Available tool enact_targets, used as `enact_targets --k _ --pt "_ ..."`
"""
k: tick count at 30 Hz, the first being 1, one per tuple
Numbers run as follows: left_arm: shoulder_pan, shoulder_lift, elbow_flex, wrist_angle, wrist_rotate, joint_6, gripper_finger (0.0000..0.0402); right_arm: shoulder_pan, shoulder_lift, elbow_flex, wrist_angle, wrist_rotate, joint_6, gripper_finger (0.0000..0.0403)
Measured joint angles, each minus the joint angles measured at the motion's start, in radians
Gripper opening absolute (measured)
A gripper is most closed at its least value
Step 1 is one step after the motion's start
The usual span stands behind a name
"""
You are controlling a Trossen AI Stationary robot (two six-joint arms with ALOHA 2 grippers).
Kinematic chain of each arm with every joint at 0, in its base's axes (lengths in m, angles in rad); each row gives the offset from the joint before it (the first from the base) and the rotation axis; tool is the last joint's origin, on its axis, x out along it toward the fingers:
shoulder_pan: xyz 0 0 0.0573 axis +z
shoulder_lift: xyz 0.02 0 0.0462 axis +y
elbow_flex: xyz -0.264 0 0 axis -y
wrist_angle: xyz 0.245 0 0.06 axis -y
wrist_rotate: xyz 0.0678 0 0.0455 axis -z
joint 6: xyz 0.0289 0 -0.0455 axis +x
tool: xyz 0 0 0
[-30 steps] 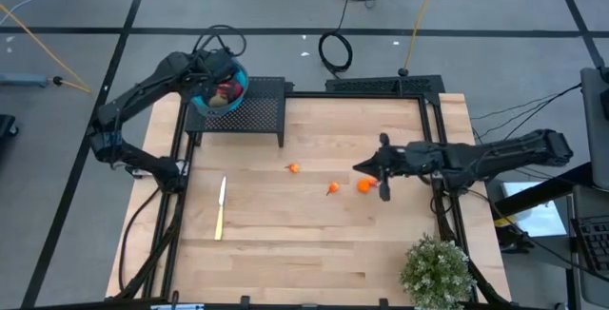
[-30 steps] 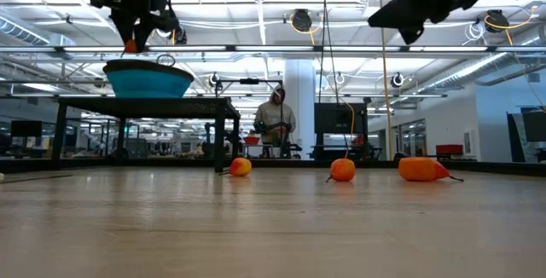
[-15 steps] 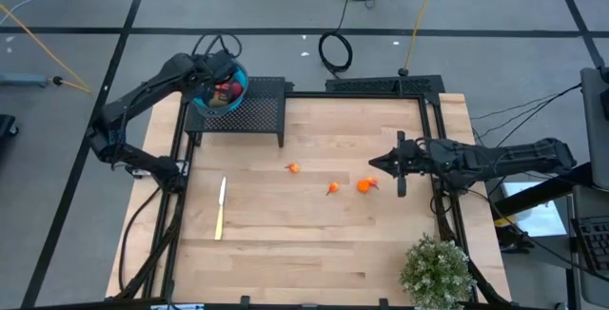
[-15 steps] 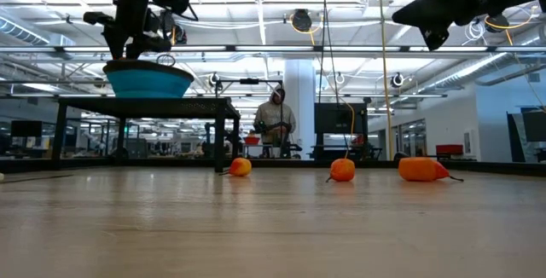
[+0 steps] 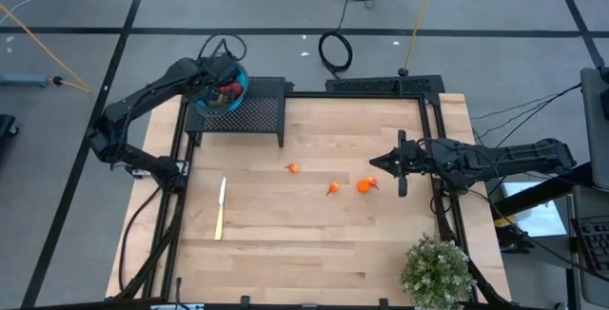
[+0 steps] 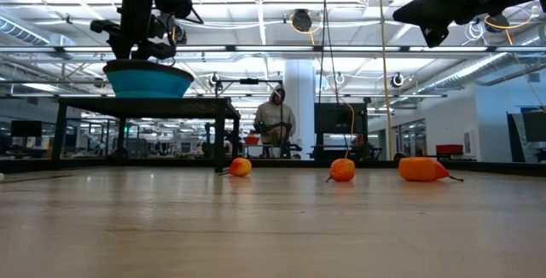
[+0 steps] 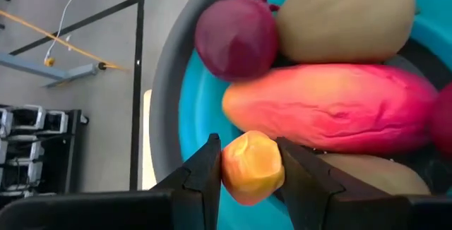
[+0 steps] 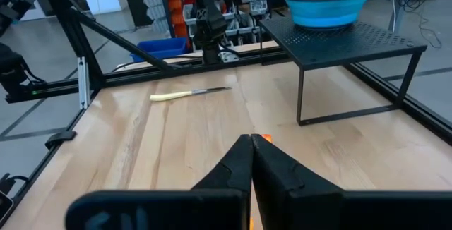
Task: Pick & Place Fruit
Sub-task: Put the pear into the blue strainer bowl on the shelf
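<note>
Fingers of the left gripper [image 7: 248, 170] are clamped on a small orange fruit [image 7: 253, 168], held just above the blue bowl [image 7: 194, 82] on the black mesh stand [image 5: 249, 110] at the table's far left corner. Already in the bowl: a long red-orange fruit [image 7: 332, 113], a dark red round one [image 7: 235, 31] and an olive-green oval [image 7: 346, 15]. Step in hand is judged as the drop-off, w/ release not yet made; next move calls for the fingers to be parted so the piece lands inside the rim, not on it. Right gripper [image 5: 385, 164] hangs above the table near its right edge, fingers pressed together, nothing held. Four orange pieces are left on the wood: one [image 5: 294, 168] mid-table, one [image 5: 332, 188] beside it, and two touching each other close to the right gripper. A pale knife [image 5: 221, 207] lies apart at left.
</note>
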Motion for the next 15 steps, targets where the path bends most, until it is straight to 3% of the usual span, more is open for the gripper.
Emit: enact_targets --k 8,15 --pt "0.000 0.000 0.000 0.028 0.034 0.025 0.0129 0.000 0.000 0.000 0.000 0.000 -0.004 0.0000" --pt "0.000 0.000 0.000 0.028 0.036 0.066 0.0197 0.000 0.000 0.000 0.000 0.000 -0.004 0.0000"
